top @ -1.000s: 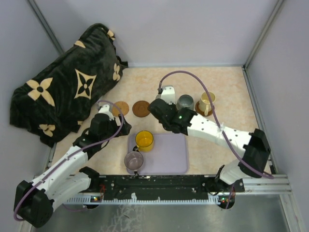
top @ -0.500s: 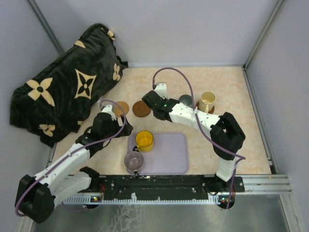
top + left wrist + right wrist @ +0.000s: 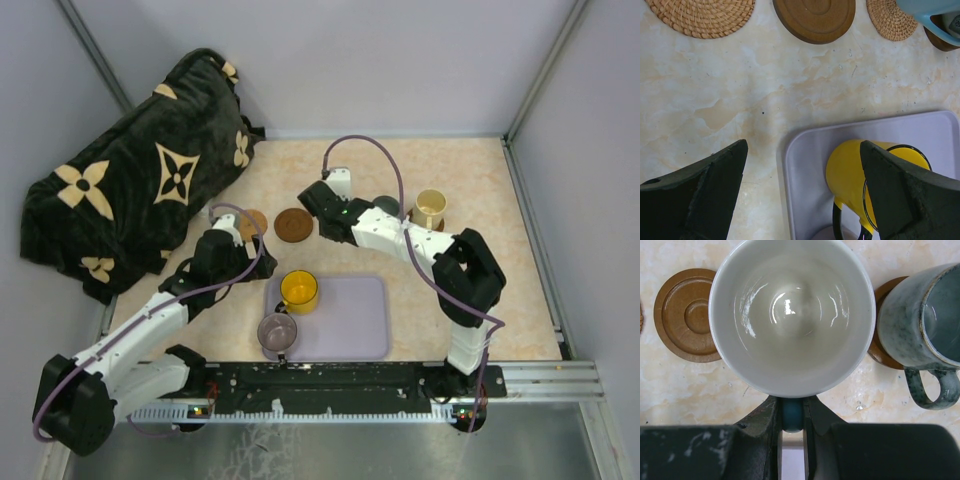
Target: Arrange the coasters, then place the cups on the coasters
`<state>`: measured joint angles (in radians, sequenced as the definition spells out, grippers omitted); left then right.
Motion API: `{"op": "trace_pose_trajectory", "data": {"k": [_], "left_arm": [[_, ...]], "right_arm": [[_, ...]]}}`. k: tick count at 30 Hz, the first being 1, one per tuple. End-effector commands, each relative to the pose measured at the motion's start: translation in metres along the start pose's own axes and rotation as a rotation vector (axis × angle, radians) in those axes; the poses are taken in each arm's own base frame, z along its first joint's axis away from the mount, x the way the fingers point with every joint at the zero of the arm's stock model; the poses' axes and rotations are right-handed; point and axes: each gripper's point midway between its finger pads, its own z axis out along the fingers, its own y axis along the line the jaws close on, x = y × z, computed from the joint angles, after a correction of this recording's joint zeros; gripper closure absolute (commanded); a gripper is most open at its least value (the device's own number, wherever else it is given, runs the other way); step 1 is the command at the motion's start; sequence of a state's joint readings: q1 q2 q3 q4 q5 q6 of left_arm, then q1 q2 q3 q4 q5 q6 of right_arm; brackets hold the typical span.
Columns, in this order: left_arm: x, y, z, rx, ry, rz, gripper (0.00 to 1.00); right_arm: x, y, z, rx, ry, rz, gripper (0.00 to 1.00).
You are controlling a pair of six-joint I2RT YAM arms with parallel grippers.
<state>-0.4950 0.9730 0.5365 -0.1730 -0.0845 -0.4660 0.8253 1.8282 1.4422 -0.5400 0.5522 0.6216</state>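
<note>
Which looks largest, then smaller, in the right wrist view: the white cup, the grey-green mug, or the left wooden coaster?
1. white cup, though nearest the camera.
2-3. grey-green mug, then wooden coaster; each shows only partly.

- The left gripper [image 3: 802, 150] has its jaws spread wide and empty; the left arm [image 3: 150, 320] stretches forward.
- The right gripper [image 3: 792, 415] pinches the handle of the white cup [image 3: 790, 315]; the right arm [image 3: 460, 270] folds sharply, reaching left.

You are looking at a robot test cell in a lab, not a home. Plain grey walls [image 3: 400, 60] with metal corner posts [image 3: 545, 70] box in a beige marbled table [image 3: 480, 180]. A slotted metal rail [image 3: 540, 378] carries two white robot arms [image 3: 130, 345]. A dark flowered blanket [image 3: 140, 190] is heaped in one corner.
</note>
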Motion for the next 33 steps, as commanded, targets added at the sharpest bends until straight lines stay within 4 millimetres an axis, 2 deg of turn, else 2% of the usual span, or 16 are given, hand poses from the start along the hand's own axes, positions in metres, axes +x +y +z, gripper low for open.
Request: {"op": "trace_pose_trajectory", "data": {"k": [1,14,22,33], "left_arm": [[-0.015,-0.011,-0.001,0.035,-0.035,0.008,0.01],[-0.014,-0.009,0.000,0.026,-0.036,0.007,0.00],[-0.013,-0.008,0.001,0.021,-0.035,0.006,0.01],[-0.012,-0.008,0.003,0.021,-0.031,0.004,0.01]], "right_arm": [[-0.038,0.006,-0.007,-0.030,-0.096,0.085,1.00],[-0.026,-0.010,0.005,0.009,-0.058,0.077,1.00],[-0.016,-0.011,0.010,0.009,-0.035,0.065,1.00],[-0.015,-0.008,0.014,0.004,-0.033,0.048,1.00]]}}
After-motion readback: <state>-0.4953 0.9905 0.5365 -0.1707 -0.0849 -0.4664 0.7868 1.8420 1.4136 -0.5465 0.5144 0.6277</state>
